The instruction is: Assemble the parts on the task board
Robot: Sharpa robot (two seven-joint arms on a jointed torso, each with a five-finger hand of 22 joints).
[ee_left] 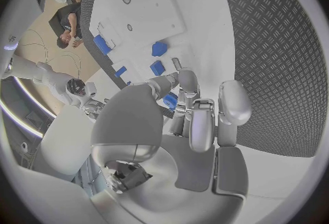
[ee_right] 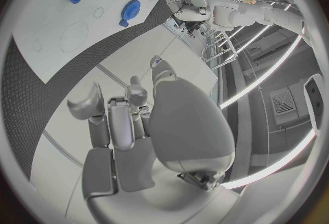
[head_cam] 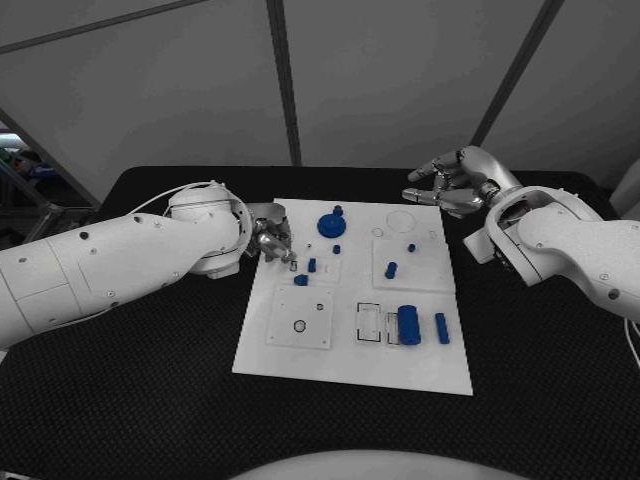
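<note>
The white task board [head_cam: 352,345] lies mid-table. My left hand [head_cam: 273,240] sits at the board's left edge with its fingers curled. In the left wrist view a small pale part [ee_left: 170,101] shows pinched between the thumb and fingertips of that hand [ee_left: 195,119]. Two small blue parts [head_cam: 312,265] [head_cam: 301,280] stand just beside the fingers. My right hand [head_cam: 450,185] hovers past the board's far right corner, fingers curled in on nothing [ee_right: 130,119]. A large round blue part [head_cam: 332,225] sits near the far edge of the board.
A thick blue cylinder [head_cam: 408,325] and a slim blue pin [head_cam: 441,328] lie at the board's near right. More small blue parts [head_cam: 391,269] [head_cam: 411,248] stand mid-right. Black table [head_cam: 162,390] surrounds the board.
</note>
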